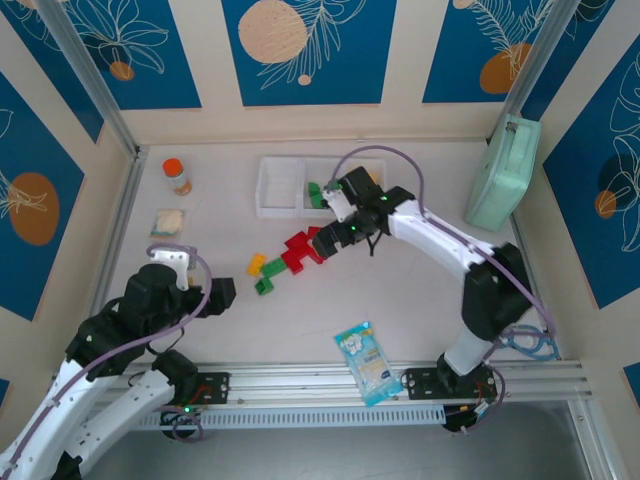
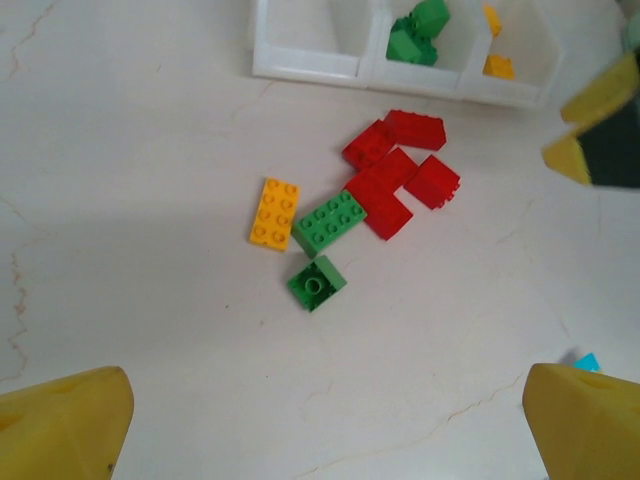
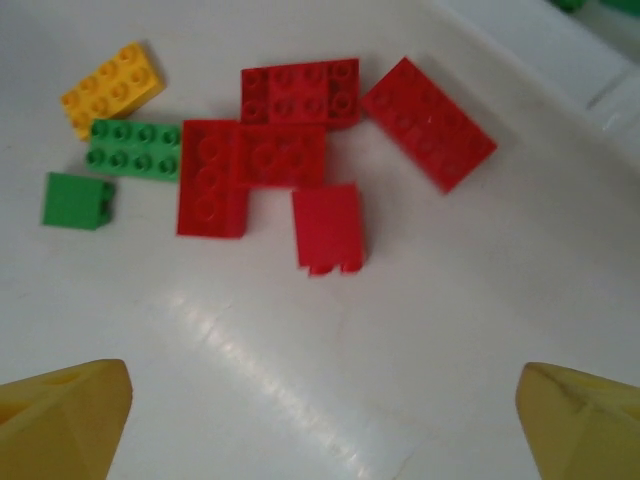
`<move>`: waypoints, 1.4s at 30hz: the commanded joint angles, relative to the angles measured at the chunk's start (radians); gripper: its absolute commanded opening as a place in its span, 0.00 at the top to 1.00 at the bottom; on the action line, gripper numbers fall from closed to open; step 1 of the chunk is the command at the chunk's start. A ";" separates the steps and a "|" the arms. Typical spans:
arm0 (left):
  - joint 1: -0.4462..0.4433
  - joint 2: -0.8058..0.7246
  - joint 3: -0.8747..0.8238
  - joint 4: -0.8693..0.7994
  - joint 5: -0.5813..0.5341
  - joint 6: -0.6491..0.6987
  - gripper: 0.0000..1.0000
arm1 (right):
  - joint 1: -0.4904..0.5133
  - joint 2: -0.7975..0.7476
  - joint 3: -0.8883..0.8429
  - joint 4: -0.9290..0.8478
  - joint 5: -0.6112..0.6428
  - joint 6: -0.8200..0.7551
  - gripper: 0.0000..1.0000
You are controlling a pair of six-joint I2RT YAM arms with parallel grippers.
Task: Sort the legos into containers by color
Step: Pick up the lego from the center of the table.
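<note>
Right wrist: red legos (image 3: 265, 160) lie ahead of the spread right pincer (image 3: 322, 415) (well apart).

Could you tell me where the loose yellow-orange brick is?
In the left wrist view, the yellow-orange brick lies just left of the long green brick, with the red bricks farther right.

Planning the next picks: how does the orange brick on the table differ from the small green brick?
Colour: the orange brick is yellow-orange, the small green brick green. Size: the orange brick is long, eight studs; the green one short and squarish. Pose: orange lies studs up; green shows a round hollow, no studs. Both lie loose on the table.
</note>
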 commanded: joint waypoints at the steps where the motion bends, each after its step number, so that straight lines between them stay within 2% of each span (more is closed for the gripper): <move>1: -0.005 0.001 0.006 -0.057 0.009 0.032 0.01 | 0.005 0.081 0.059 -0.073 0.027 -0.101 0.04; 5: -0.006 0.013 0.040 -0.103 0.000 0.046 0.01 | 0.031 0.130 0.058 -0.027 0.023 -0.093 0.04; 8: -0.006 0.012 0.048 -0.100 0.027 0.059 0.01 | 0.058 0.179 0.058 -0.024 0.094 -0.104 0.05; 15: -0.006 -0.008 0.004 -0.047 0.077 0.077 0.01 | 0.096 0.289 0.092 -0.015 0.168 -0.134 0.06; 24: -0.004 -0.070 -0.011 -0.036 0.032 0.065 0.01 | 0.113 0.361 0.141 -0.015 0.179 -0.154 0.18; 32: -0.004 -0.073 -0.013 -0.031 0.040 0.069 0.01 | 0.170 0.431 0.191 -0.037 0.198 -0.148 0.26; 38: -0.004 -0.081 -0.014 -0.031 0.039 0.070 0.01 | 0.161 0.417 0.210 -0.064 0.219 -0.112 0.55; 42: -0.003 -0.080 -0.016 -0.030 0.040 0.069 0.01 | 0.164 0.388 0.221 -0.105 0.243 -0.094 0.69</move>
